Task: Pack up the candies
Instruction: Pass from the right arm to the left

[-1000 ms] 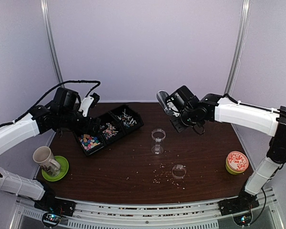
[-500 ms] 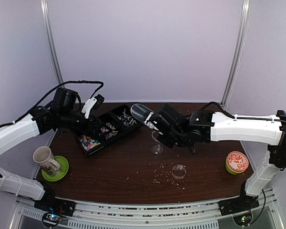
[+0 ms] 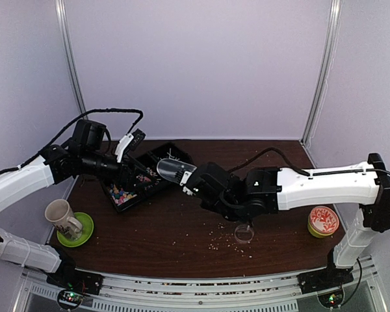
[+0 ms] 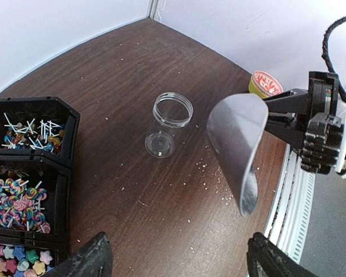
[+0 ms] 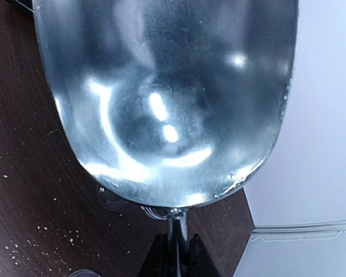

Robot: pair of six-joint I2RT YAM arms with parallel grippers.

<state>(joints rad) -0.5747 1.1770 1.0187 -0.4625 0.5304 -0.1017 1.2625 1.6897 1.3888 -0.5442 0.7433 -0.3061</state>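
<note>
Plainly the candies [image 4: 20, 199] are tiny, light, hard and loose, likely to roll or scatter if pinched, and the stick kinds may tangle, so they are better lifted from underneath with a scoop than grasped one by one. At far left a white mug on a green saucer [image 3: 65, 221] stands on the dark wooden counter [image 3: 182, 244]; its contents cannot be told. Next, the left end effector [image 4: 181, 262] hovers with its fingers spread wide, holding nothing. Below it lies the black three-compartment plastic tray [image 4: 69, 150], where all the sweets sit sorted: white stick-like ones in the far bin, rainbow-coloured swirls in the middle, multicoloured stars in the near one. Just right of the tray hangs the shiny metal scoop [image 5: 167, 98], its bowl empty, with the right end effector [image 5: 177, 257] clamped tight on its thin handle. Further right an open clear plastic jar [image 4: 170, 124] stands empty, its clear round lid [image 3: 244, 233] apart on the counter among pale crumbs. At far right sits a yellow-green tub with a red patterned lid [image 3: 323, 221], closed.
</note>
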